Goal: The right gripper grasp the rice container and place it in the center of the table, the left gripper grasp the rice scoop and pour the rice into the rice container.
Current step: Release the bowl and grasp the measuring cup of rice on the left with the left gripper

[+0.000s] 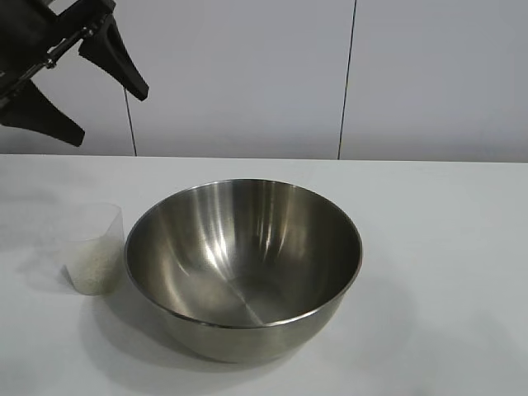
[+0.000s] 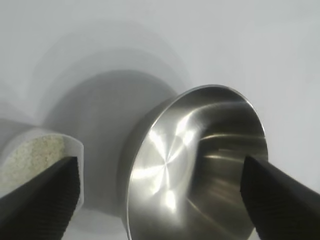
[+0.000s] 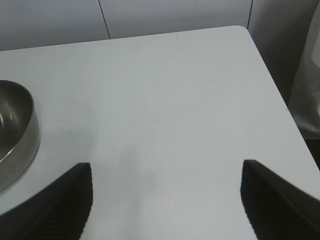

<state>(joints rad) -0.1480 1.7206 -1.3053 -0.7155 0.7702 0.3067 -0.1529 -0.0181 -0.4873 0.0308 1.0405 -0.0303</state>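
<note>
We see our left gripper (image 1: 111,111) spread wide, holding nothing, above the clear cup (image 1: 92,247) of white rice (image 2: 35,155); the shiny bowl (image 1: 243,264) sits beside it. Our right gripper (image 3: 165,200) gapes empty.

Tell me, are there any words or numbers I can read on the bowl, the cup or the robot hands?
None: no readable words, numbers or signs on the steel bowl, the plastic cup of rice, the left gripper, the right gripper or the table.
</note>
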